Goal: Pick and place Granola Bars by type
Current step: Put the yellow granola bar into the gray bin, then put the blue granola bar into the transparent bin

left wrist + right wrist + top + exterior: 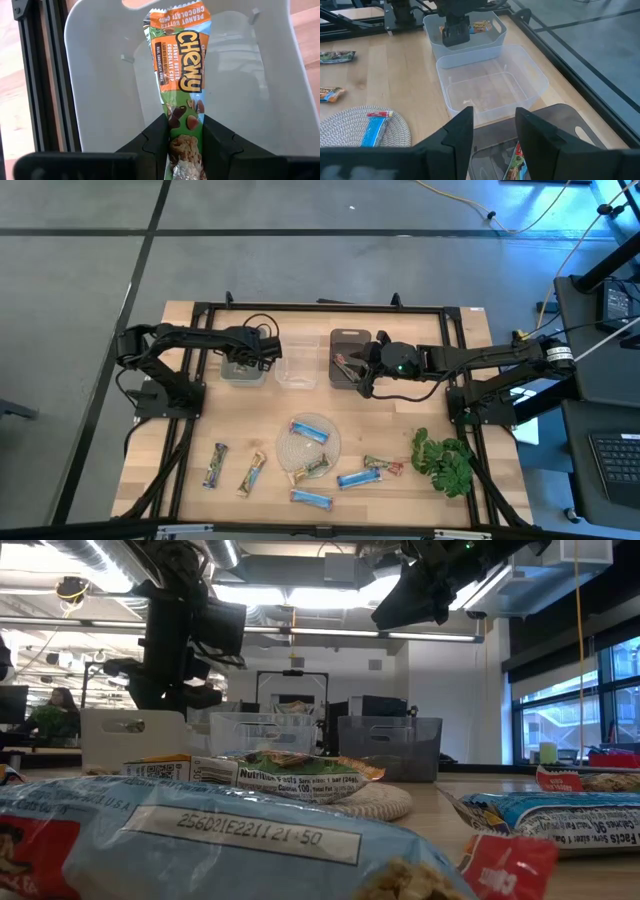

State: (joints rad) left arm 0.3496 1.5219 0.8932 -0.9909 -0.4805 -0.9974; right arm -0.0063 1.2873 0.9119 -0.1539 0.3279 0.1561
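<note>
1. Nearest me, six Granola Bars (312, 499) lay loose at the table's near edge: two at the left, a blue one by the edge, a blue one and a green-red one toward the plant (443, 461) on the right, and another just touching the mat's near rim
2. A little farther, one blue bar rested on the round woven mat (300, 450)
3. At the far side stood three bins in a row: white bin (243, 371) left, clear bin (295, 373) middle and empty, dark bin (347, 361) right with a green-red bar inside
4. I had the left gripper (186, 131) over the white bin, pinching an orange-green bar (182, 75) by its end; I judged this the drop step, calling for spreading the fingers next
5. The right gripper (494, 125) hung over the dark bin with fingers spread and nothing between them; I judged it due to fetch another bar
</note>
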